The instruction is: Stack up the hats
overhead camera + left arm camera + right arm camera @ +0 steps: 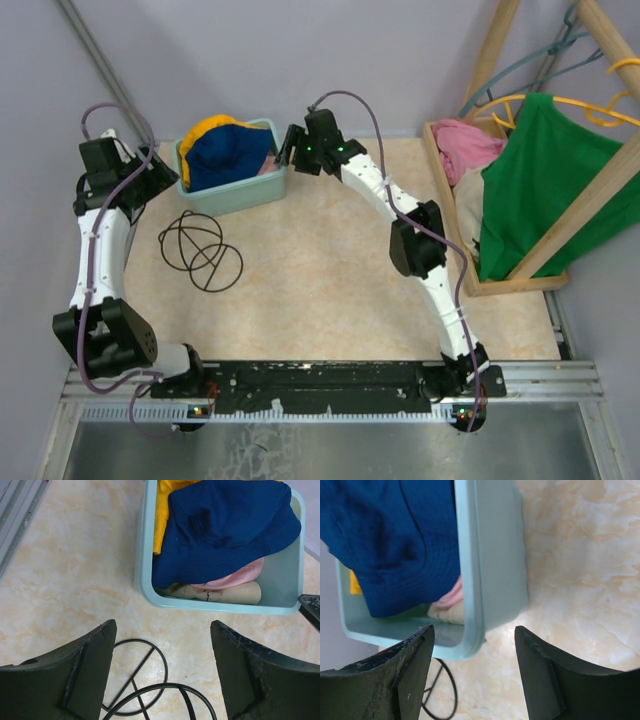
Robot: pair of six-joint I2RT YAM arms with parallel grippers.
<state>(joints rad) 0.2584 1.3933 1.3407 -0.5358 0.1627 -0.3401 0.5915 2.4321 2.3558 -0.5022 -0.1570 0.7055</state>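
Wire stand (200,251) beside bin (238,199) — hats (230,150) inside.

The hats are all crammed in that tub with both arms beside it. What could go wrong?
The right gripper is open astride the tub wall; closing there would likely grab the tub, not a hat. The navy hat lies over the pink hat and beige hat, so lifting it might drag those out. The open left gripper hovers near a wire stand and could snag it.

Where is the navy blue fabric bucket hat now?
Top view: the navy blue hat lies uppermost in the pale blue plastic bin, far left on the table, over the yellow-orange hat.
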